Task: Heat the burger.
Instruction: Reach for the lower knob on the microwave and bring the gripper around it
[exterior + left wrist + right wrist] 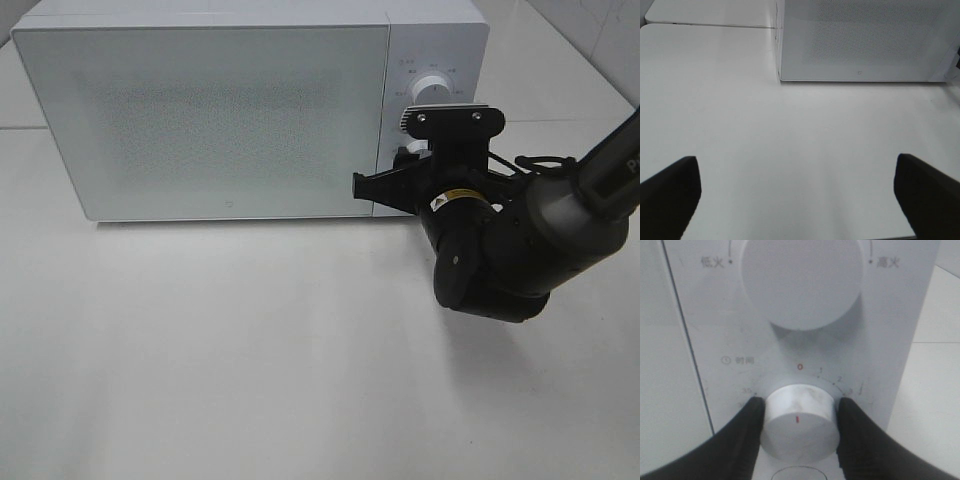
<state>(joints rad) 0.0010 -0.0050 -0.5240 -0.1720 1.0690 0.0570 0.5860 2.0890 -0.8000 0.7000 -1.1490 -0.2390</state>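
Burger isn't in sight, guessing it's inside the microwave (440,35) since the door (200,120) is shut. Right gripper (800,410) is pinching the timer knob (799,432), pointer (797,418) on zero, so heating hasn't started. Left gripper (797,195) hangs wide open.

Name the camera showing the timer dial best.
Right wrist view: the timer dial sits close up between the fingers of the right hand. The high view hides it behind that hand; the left wrist view misses it.

One microwave (200,120); two dials — upper dial (800,280), lower dial (799,427) — perhaps one button (799,474) at its six o'clock; two grippers: left gripper (797,195), right gripper (799,415).
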